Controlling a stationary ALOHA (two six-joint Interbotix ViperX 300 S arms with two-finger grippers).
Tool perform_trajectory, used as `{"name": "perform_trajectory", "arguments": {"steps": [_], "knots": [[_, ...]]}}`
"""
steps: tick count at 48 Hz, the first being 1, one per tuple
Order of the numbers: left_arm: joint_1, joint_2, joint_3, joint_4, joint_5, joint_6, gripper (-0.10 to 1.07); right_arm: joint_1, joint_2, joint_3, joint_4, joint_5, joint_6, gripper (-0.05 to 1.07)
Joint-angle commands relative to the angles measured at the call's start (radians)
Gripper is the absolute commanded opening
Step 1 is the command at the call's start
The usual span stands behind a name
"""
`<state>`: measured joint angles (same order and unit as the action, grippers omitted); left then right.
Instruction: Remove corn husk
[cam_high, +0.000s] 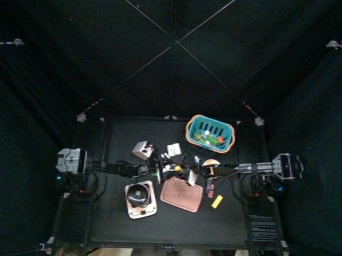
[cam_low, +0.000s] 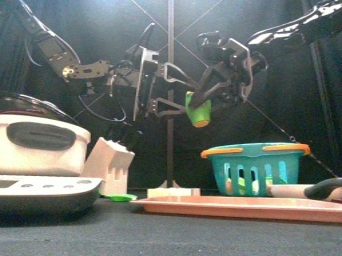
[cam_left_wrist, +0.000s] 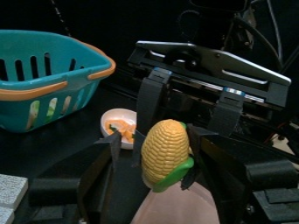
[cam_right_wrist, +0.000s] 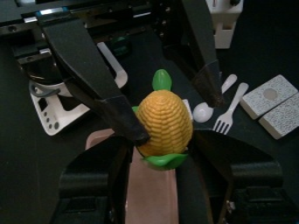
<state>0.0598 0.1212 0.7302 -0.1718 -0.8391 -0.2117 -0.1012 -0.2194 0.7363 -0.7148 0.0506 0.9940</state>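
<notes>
Front view, we see the corn (cam_low: 198, 107) held in the air above the table (cam_low: 160, 232), clamped in the right gripper (cam_low: 203, 98) jaws; left wrist view, the left gripper (cam_left_wrist: 158, 171) jaws spread wide around its yellow end, not gripping

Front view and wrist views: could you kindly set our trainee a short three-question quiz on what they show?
1. True or false: the corn lies in the basket.
2. Whose fingers hold the corn? A left, B right.
3. Fill in: the leftover husk at the corn's end is ___.
Key: 1 false, it hangs in mid-air, clear of the basket; 2 B, the right gripper; 3 green.
</notes>
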Motion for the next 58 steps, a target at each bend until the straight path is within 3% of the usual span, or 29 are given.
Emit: {"name": "perform_trajectory", "arguments": {"steps": [1, 18, 36, 47, 58], "knots": [[0.002, -0.006, -0.021, -0.005, -0.005, 0.002, 0.89, -0.003, -0.012, -0.031, -0.002, -0.005, -0.002, 0.61], [0.002, -0.005, -0.021, -0.008, 0.000, 0.002, 0.74, -0.012, -0.012, -0.034, -0.003, -0.005, -0.002, 0.61], [0.008, -0.006, -0.017, -0.032, 0.000, 0.003, 0.44, -0.008, -0.012, -0.037, -0.037, -0.005, -0.002, 0.62], [0.008, -0.015, -0.008, -0.048, 0.000, 0.003, 0.41, -0.008, -0.012, -0.037, -0.037, -0.006, -0.002, 0.65], [0.008, -0.015, -0.003, -0.048, 0.000, 0.003, 0.41, -0.008, -0.017, -0.031, -0.035, -0.008, -0.002, 0.84]]}}
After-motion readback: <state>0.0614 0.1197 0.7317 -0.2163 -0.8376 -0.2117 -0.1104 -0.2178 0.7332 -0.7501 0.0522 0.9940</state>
